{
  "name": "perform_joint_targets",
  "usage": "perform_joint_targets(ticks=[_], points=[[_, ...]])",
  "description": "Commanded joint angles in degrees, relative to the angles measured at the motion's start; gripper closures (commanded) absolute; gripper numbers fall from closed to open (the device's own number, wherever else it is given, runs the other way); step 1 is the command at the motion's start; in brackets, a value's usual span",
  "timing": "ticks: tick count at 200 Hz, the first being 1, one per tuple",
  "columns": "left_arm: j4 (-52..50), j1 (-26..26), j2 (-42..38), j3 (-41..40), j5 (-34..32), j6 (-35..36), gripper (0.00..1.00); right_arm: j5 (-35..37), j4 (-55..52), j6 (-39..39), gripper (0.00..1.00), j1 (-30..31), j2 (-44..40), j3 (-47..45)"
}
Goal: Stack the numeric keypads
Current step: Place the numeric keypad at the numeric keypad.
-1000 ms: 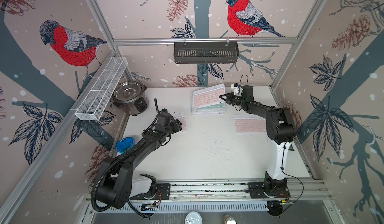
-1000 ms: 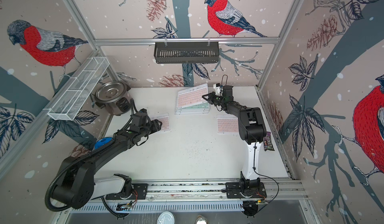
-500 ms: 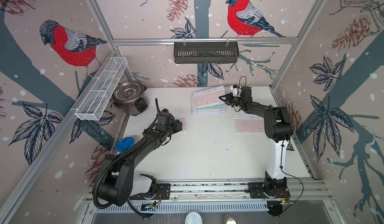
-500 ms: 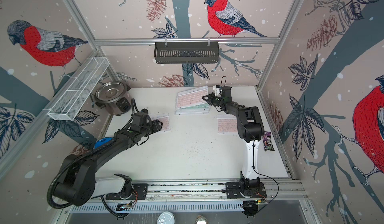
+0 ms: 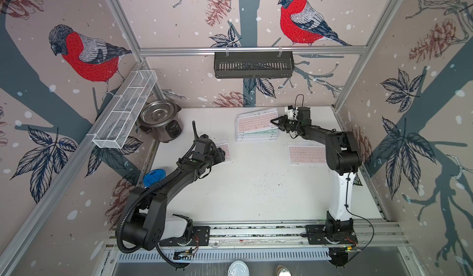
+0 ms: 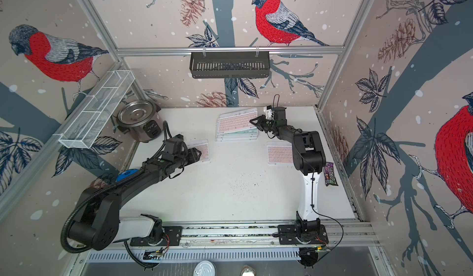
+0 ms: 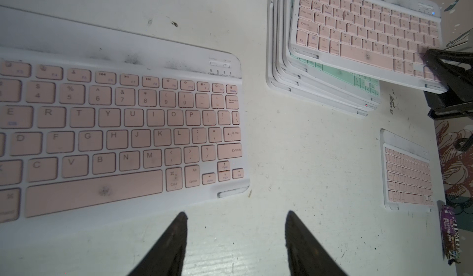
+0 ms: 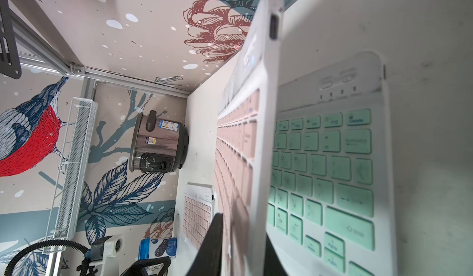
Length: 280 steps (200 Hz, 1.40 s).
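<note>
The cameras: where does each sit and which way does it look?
Both top views: high overhead, looking down on the table; left arm and right arm show whole.
Left wrist: on the left arm, looking down at the lone pink keypad; open left gripper shows.
Right wrist: on the right arm, looking along the tilted pink keypad gripped by the right gripper, mint keypad beneath.
Shared: left wrist and top views show the stack.
</note>
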Motion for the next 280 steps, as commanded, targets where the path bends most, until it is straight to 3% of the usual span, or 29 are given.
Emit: perform_joint_targets(ticks=[1,78,113,163,280], points=[[1.3,0.12,0.26,0.3,0.6,0.07,0.4,0.0,-0.28,-1.8,0.79,0.26,0.27,0.62],[1.73,0.1,0.52,-0.22,1.23,-0.5,0.4,0.66,-3.05,-3.78,0.77,0.48,0.73,1.06],[1.91,0.1,0.53,-0.22,1.39,-0.64,0.4,1.93,-5.46,-5.31,0.67,0.3,0.74,1.84],[2.18,0.13,0.61,-0.51,1.52,-0.77,0.4,4.12,-7.91,-6.12,0.44,-0.31,1.13,2.84],[2.67,0.09,0.79,-1.04,1.53,-0.99,0.4,9.03,-14.19,-9.89,0.33,-0.4,0.89,5.15]])
